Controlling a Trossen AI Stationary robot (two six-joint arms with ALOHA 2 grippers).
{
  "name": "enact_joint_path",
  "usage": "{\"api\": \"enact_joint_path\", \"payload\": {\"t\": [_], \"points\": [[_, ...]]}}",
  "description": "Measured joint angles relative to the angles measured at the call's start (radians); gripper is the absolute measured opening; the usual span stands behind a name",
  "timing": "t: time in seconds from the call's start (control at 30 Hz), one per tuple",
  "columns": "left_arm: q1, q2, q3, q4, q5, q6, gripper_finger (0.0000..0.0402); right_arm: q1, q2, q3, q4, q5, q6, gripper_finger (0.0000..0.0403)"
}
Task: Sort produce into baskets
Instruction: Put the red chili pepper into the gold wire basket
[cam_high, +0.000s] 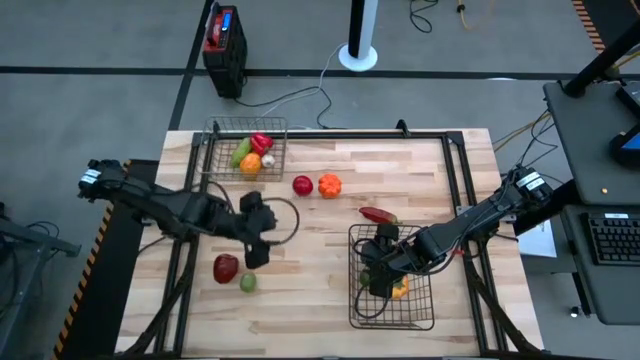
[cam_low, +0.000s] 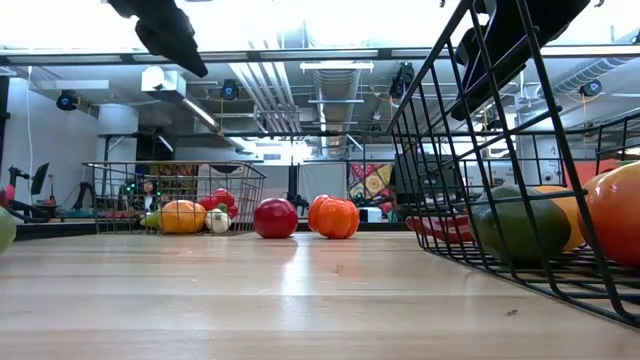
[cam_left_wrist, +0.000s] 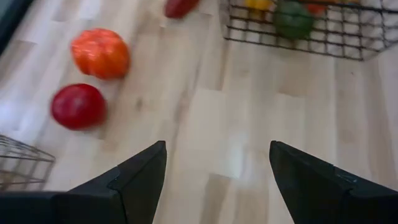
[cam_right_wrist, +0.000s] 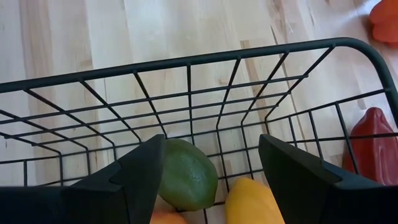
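The smaller basket (cam_high: 246, 150) at the far left holds green, orange, red and white produce. The larger basket (cam_high: 392, 276) at the near right holds a green piece (cam_right_wrist: 186, 175), a yellow piece (cam_right_wrist: 249, 200) and an orange piece. Loose on the table lie a red tomato (cam_high: 302, 185), an orange pumpkin (cam_high: 329, 185), a red pepper (cam_high: 378, 215), a dark red apple (cam_high: 226, 268) and a green lime (cam_high: 247, 283). My left gripper (cam_left_wrist: 217, 168) is open and empty above the bare table, near the apple. My right gripper (cam_right_wrist: 211, 168) is open and empty over the larger basket, above the green piece.
The red pepper (cam_right_wrist: 370, 146) lies just outside the larger basket's far wall. The tomato (cam_left_wrist: 78, 106) and the pumpkin (cam_left_wrist: 101, 53) lie ahead of my left gripper. They lie between the two baskets. A black box (cam_high: 224, 45) and cables lie beyond the far edge.
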Motion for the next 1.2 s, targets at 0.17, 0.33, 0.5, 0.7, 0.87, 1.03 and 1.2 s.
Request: {"api": "enact_joint_path", "payload": {"t": [0.17, 0.33, 0.5, 0.7, 0.87, 1.03, 1.2], "points": [[-0.065, 0.057, 0.000, -0.018, 0.000, -0.050, 0.0266, 0.000, 0.000, 0.000, -0.001, -0.008, 0.000, 0.0251], [-0.101, 0.114, 0.000, -0.077, 0.028, -0.150, 0.0266, 0.000, 0.000, 0.000, -0.001, -0.040, 0.002, 0.0251], [-0.118, 0.171, 0.000, -0.141, 0.055, -0.226, 0.0266, 0.000, 0.000, 0.000, -0.019, -0.096, 0.027, 0.0251], [-0.120, 0.227, 0.000, -0.185, 0.060, -0.262, 0.0266, 0.000, -0.001, 0.046, -0.225, -0.235, 0.170, 0.0251], [-0.120, 0.252, 0.000, -0.185, 0.060, -0.263, 0.0266, -0.007, -0.002, 0.161, -0.528, -0.234, 0.303, 0.0251], [-0.120, 0.254, 0.000, -0.184, 0.039, -0.262, 0.0266, -0.059, -0.002, 0.314, -0.716, -0.055, 0.319, 0.0251], [-0.120, 0.251, 0.000, -0.183, 0.007, -0.260, 0.0266, -0.189, -0.003, 0.421, -0.708, 0.001, 0.214, 0.0251]]}}
